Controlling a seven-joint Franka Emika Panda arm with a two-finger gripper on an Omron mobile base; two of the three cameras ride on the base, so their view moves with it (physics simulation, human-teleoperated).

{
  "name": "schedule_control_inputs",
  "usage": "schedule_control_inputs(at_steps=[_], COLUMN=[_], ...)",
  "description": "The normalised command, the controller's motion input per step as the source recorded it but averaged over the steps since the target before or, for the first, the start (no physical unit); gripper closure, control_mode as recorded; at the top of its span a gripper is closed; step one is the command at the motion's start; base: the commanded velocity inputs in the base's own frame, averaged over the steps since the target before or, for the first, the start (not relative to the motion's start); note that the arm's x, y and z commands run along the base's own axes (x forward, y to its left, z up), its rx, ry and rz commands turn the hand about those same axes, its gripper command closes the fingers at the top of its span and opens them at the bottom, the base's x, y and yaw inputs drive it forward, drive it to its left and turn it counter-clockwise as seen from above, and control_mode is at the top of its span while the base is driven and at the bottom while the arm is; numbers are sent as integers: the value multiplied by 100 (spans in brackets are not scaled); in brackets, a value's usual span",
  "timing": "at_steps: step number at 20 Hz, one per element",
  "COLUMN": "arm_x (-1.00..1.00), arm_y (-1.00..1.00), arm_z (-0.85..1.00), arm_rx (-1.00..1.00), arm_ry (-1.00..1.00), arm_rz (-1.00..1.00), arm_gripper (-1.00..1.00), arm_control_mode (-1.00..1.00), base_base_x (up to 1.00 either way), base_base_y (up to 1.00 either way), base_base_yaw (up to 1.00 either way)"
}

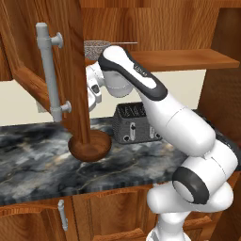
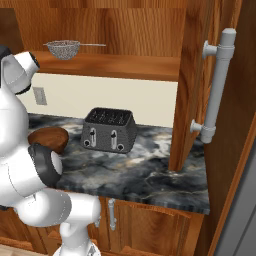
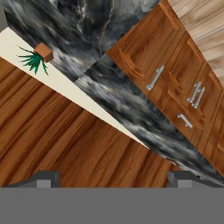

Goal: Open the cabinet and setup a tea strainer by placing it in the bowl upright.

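On the open cabinet (image 2: pixel 200 85) shelf the tea strainer (image 2: pixel 63 49) sits untouched, gripper (image 3: pixel 113 177) jaws spread wide and empty behind the left door, so reaching up risks clipping that door or knocking the strainer off, missing the bowl (image 1: pixel 90 146).

Glossy reddish wood is forming the cabinet (image 1: pixel 70 70); matt grey metal its handle (image 1: pixel 47 70); fine metal mesh the tea strainer (image 2: pixel 64 49); polished dark marble the table (image 1: pixel 37 160).

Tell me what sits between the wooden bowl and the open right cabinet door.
The toaster stands on the counter between the bowl and the right cabinet door, in the right base view.
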Motion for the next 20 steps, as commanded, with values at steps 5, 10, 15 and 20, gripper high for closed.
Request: schedule_control_inputs(at_steps=[5, 10, 15, 20], arm_x=[-6, -3, 0, 8], arm_y=[100, 75, -23, -96], arm_z=[0, 0, 0, -30], arm_rx=[-13, -6, -1, -12], arm_ry=[9, 4, 0, -4], arm_rz=[1, 0, -4, -1], arm_gripper=[-100, -100, -100, -100], arm_control_mode=[-100, -100, -100, -100], base_base_x=[0, 0, 0, 0], base_base_y=[0, 0, 0, 0], base_base_yaw=[0, 0, 0, 0])
